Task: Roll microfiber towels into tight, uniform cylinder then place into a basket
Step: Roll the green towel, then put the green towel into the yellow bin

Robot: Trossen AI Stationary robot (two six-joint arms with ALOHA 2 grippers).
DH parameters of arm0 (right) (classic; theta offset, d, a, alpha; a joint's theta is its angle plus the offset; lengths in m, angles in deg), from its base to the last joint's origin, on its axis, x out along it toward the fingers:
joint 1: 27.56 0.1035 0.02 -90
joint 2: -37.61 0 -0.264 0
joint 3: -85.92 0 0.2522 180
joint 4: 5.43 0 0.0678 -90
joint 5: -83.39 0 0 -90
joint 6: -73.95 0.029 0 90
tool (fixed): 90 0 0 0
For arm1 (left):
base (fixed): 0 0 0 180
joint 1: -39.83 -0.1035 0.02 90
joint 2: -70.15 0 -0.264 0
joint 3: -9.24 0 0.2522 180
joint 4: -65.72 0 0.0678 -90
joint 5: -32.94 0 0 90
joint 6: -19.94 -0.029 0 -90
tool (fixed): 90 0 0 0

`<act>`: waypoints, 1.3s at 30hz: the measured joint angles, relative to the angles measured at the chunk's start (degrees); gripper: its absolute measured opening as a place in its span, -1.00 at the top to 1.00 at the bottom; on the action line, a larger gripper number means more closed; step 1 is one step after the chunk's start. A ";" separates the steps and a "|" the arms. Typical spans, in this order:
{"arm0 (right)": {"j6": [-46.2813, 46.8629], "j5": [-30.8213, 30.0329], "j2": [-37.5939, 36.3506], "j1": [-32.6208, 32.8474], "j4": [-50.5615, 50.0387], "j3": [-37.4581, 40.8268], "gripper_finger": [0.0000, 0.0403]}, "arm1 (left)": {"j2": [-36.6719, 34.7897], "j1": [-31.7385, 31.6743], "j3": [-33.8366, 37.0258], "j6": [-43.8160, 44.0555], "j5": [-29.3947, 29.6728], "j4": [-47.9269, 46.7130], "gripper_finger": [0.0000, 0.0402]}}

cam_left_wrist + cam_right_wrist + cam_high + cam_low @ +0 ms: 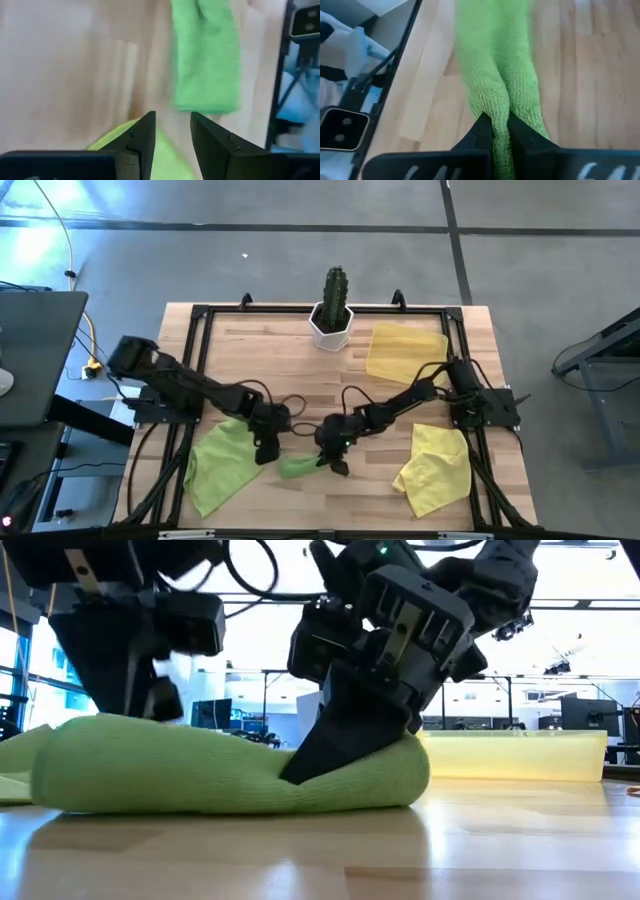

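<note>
Now right gripper (500, 131) pinches the rolled lime-green towel (297, 467) at one end, fingers pressed together on a fold of cloth; the roll lies near the middle of the worktop's (290, 360) front edge. Left gripper (172, 131) stands just beside the roll's other end, fingers spread, nothing between them. Second lime-green towel (218, 464) lies crumpled at the front left corner. Yellow towel (433, 470) lies crumpled at the front right. Basket (404, 352) sits near the back right corner, beside the potted cactus (333, 308) at the back edge.
</note>
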 joint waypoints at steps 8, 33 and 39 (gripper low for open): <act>3.91 3.41 -4.47 -5.01 -7.80 0.44 1.00 | -12.43 3.30 -0.07 9.02 15.12 -7.68 0.48; 13.55 -50.59 -45.46 -17.77 -64.01 0.20 1.00 | -20.06 16.72 -0.17 14.01 50.25 -5.16 0.50; 30.61 -60.34 -44.27 -22.37 -75.57 0.20 1.00 | -18.70 16.81 -0.22 13.98 52.92 -4.19 0.50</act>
